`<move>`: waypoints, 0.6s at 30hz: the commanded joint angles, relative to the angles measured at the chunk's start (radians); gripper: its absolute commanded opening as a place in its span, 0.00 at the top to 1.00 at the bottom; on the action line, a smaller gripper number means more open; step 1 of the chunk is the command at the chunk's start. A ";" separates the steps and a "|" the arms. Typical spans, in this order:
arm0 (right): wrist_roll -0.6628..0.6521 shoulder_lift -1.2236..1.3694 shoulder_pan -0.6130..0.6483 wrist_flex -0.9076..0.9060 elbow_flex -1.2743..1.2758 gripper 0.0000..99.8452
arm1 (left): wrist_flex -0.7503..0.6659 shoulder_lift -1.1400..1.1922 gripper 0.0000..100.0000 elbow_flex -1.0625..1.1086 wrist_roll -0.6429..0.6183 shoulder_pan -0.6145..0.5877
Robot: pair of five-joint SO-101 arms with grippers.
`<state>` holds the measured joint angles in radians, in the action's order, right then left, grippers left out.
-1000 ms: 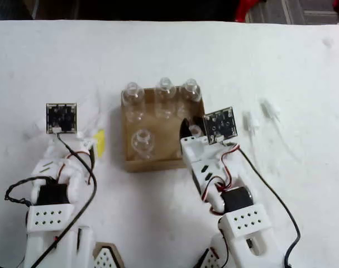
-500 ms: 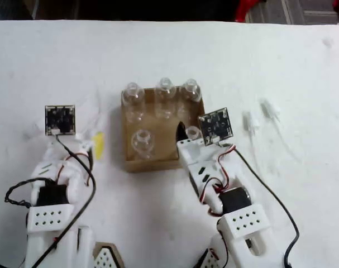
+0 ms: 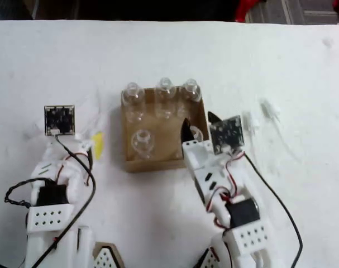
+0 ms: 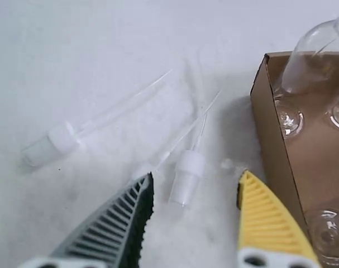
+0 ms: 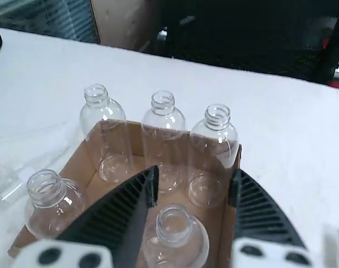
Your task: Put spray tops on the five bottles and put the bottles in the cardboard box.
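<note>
You have the cardboard box holding five bottles, upright and uncapped. Your right claw stands open astride the bottle in the box corner nearest that arm. The left wrist view adds the left claw, open over a spray top lying beside the box.

Table: cardboard box at centre | In box: three bottles along back wall, fourth bottle front-left, fifth bottle front-right between spread fingers of right gripper | Left of box: three spray tops, the nearest between parted fingers of left gripper | Right of box: two further spray tops, side by side.
</note>
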<state>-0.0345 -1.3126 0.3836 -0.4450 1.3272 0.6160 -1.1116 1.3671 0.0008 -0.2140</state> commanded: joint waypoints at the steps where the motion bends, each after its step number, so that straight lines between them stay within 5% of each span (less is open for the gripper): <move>1: 0.009 -0.219 -0.015 -0.108 -0.002 0.81 | -0.023 -0.018 0.77 -0.014 0.009 -0.015; 12: 0.009 -0.369 -0.154 -0.266 -0.091 0.81 | -0.012 -0.019 0.77 -0.043 0.009 -0.030; 18: 0.009 -0.367 -0.220 -0.358 -0.109 0.82 | 0.408 -0.012 0.77 -0.456 0.034 -0.031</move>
<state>-0.0345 -1.6901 0.2240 -0.7564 1.2797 0.7572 -1.1116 1.2367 0.0008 -0.2325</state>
